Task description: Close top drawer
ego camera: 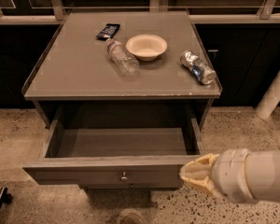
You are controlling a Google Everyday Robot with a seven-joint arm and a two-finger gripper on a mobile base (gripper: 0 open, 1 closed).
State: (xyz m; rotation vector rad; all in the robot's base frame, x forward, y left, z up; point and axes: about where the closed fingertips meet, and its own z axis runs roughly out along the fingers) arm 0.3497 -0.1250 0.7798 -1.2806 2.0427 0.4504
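Gripper (pixel 189 174): near right, against the right end of the drawer front, fingers clenched together, grasping nothing.
Top drawer (pixel 74 174): pulled fully out toward the near side beneath the desk (pixel 74 69); knob (pixel 124 176) at centre front.
On the desk, further back: clear bottle (pixel 122 57) lying flat, crushed can (pixel 198 67) at right, white bowl (pixel 146 46), dark snack packet (pixel 107 31) farthest.

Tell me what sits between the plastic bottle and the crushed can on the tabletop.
The camera view shows a cream bowl between the bottle and the can. The tool is down at the right front corner of the open top drawer.
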